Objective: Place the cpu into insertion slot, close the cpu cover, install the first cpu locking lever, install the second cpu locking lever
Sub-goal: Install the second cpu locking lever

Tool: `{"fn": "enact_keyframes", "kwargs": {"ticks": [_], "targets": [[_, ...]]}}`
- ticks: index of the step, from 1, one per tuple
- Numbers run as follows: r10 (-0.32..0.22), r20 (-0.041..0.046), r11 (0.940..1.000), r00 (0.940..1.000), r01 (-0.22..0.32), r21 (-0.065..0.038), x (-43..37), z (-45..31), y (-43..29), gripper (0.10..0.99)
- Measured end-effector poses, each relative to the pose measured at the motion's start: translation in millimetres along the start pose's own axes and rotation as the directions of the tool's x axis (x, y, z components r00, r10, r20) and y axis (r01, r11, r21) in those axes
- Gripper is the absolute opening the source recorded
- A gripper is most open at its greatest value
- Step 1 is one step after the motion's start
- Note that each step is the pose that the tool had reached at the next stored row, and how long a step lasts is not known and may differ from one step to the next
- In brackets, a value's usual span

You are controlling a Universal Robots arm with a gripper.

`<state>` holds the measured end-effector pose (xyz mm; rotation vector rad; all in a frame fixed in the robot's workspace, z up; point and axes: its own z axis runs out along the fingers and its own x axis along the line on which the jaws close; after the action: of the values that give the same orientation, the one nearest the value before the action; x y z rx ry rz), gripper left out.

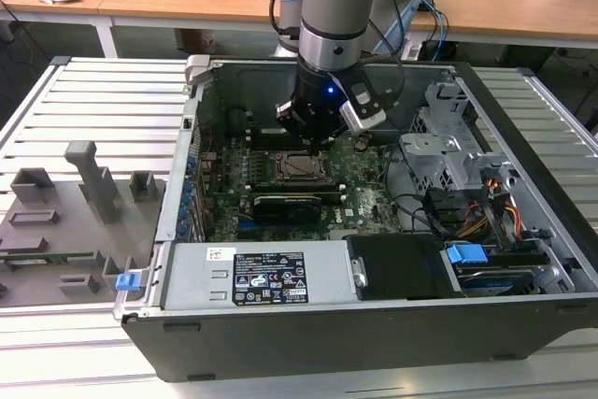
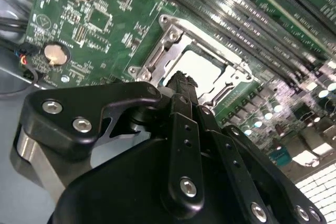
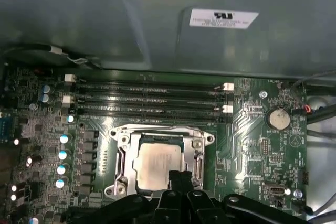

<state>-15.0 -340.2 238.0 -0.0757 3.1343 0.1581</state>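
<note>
I see the small silver-grey square cpu (image 3: 156,164) seated under the thin dark-silver metal cpu cover (image 3: 195,153); my black gripper (image 3: 180,178) hovers pinched together, empty. The chip looks light, rigid, fragile: I'd hold its edges.

The cpu (image 3: 156,165) lies in its socket under the closed cpu cover (image 3: 124,157), directly below the hand (image 3: 180,178); memory slots (image 3: 149,100) lie beyond it.

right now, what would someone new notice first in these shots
The robot arm reaching down into the open computer case, its gripper just above the motherboard. Under the black fingers the cpu lies in its socket, with the cpu cover framing its silver top.
</note>
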Motion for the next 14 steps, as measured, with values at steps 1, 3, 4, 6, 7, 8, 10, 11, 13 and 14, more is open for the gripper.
{"fn": "enact_keyframes", "kwargs": {"ticks": [1,3,4,6,7,8,10,11,13,14], "targets": [[0.000,0.0000,1.0000,1.0000,0.000,-0.001,0.1,-0.1,-2.4,0.106],[0.000,0.0001,1.0000,1.0000,0.000,-0.002,0.4,-0.2,-7.7,0.106],[0.000,0.0000,1.0000,1.0000,0.000,-0.002,0.5,-0.3,-10.2,0.106],[0.000,0.0001,1.0000,1.0000,0.000,-0.002,0.7,-0.4,-13.9,0.106],[0.000,0.0000,1.0000,1.0000,0.000,-0.002,0.7,-0.4,-15.2,0.106],[0.000,0.0001,1.0000,1.0000,0.000,-0.002,0.8,-0.3,-16.7,0.106],[0.000,0.0001,1.0000,1.0000,0.000,-0.002,0.9,-0.2,-18.6,0.106],[0.000,0.0001,1.0000,1.0000,0.000,-0.002,1.0,-0.1,-19.9,0.106],[0.000,0.0001,1.0000,1.0000,0.000,-0.002,1.1,-0.1,-22.8,0.106],[0.000,0.0001,1.0000,1.0000,0.000,-0.002,1.2,-0.1,-24.4,0.106]]}}
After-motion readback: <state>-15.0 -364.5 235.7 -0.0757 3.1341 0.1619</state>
